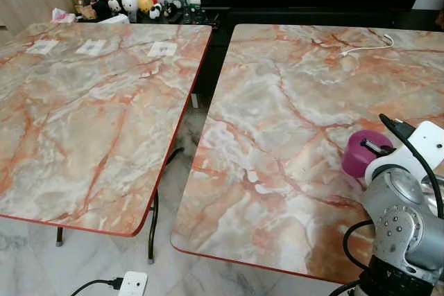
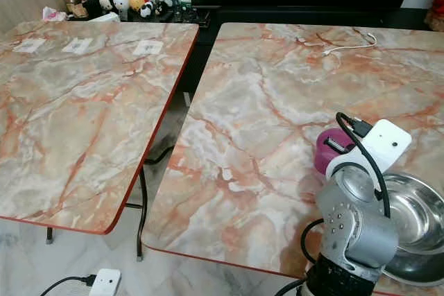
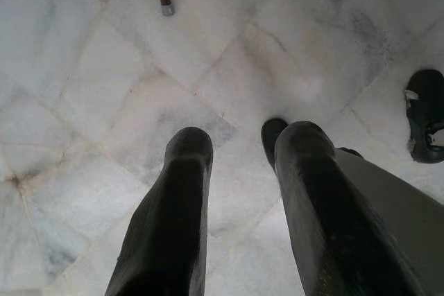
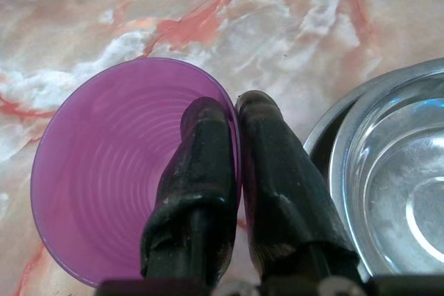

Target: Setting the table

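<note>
A purple plastic cup [image 4: 118, 164] is held a little above the right marble-patterned table [image 1: 291, 123], near its front right part. My right gripper [image 4: 236, 112] is shut on the cup's rim, one finger inside and one outside. In the eye views the cup [image 2: 327, 149] peeks out behind my right wrist [image 2: 357, 223]. A steel bowl [image 2: 416, 216] sits right beside the cup, toward the table's right edge. My left gripper [image 3: 239, 150] hangs open over the white floor tiles, holding nothing.
A second marble table [image 1: 90, 109] stands to the left, with a narrow gap between the two. A white cable [image 1: 364, 48] lies at the right table's far side. Toys [image 1: 125, 1] line the back shelf. A power adapter [image 1: 132, 283] lies on the floor.
</note>
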`<state>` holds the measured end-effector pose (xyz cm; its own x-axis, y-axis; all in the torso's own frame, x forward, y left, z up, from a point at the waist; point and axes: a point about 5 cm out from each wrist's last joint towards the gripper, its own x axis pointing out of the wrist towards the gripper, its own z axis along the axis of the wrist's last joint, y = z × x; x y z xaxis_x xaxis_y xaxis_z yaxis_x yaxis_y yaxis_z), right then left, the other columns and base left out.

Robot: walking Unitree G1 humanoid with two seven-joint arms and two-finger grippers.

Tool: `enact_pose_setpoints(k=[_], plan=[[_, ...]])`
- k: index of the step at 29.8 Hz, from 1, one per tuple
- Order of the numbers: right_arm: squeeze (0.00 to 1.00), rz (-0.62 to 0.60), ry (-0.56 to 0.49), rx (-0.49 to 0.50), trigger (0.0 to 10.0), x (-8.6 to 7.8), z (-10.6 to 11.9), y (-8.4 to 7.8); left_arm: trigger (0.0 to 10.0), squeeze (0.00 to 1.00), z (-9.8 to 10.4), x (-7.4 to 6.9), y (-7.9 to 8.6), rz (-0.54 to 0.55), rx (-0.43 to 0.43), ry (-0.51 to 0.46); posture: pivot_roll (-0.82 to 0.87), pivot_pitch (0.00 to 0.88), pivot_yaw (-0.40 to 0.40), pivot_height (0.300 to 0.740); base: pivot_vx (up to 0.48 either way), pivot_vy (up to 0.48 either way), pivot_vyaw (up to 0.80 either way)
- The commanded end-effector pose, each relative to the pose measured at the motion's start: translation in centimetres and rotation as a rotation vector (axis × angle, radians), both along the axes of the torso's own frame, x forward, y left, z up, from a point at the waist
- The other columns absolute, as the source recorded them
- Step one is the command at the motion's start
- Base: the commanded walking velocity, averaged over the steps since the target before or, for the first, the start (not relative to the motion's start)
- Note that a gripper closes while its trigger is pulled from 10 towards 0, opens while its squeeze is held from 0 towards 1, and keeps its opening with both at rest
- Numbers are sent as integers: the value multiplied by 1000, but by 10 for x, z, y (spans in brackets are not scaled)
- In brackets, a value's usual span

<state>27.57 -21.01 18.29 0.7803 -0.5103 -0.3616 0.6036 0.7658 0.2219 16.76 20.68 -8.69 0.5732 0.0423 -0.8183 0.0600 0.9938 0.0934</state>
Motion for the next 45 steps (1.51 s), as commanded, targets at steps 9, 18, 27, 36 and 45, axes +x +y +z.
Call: enact_pose_setpoints(k=[9, 18, 27, 36, 45], plan=[[184, 23, 35, 101, 10000, -3, -15, 14, 10000, 0, -3, -6, 2, -1, 9, 34, -188, 94, 54, 740, 0, 0, 0], [384, 33, 45, 119, 10000, -3, -20, 15, 10000, 0, -3, -9, 4, -1, 9, 36, -187, 94, 53, 740, 0, 0, 0], [588, 36, 51, 134, 10000, -3, -22, 17, 10000, 0, -3, -10, 8, 4, 12, 43, -186, 94, 54, 740, 0, 0, 0], [576, 45, 50, 141, 10000, -2, -23, 19, 10000, 0, -3, -8, 6, 1, 11, 41, -183, 93, 53, 740, 0, 0, 0], [0, 52, 25, 96, 10000, 0, -17, 19, 10000, 0, -6, -14, 3, -1, 9, 48, -183, 94, 55, 740, 0, 0, 0]])
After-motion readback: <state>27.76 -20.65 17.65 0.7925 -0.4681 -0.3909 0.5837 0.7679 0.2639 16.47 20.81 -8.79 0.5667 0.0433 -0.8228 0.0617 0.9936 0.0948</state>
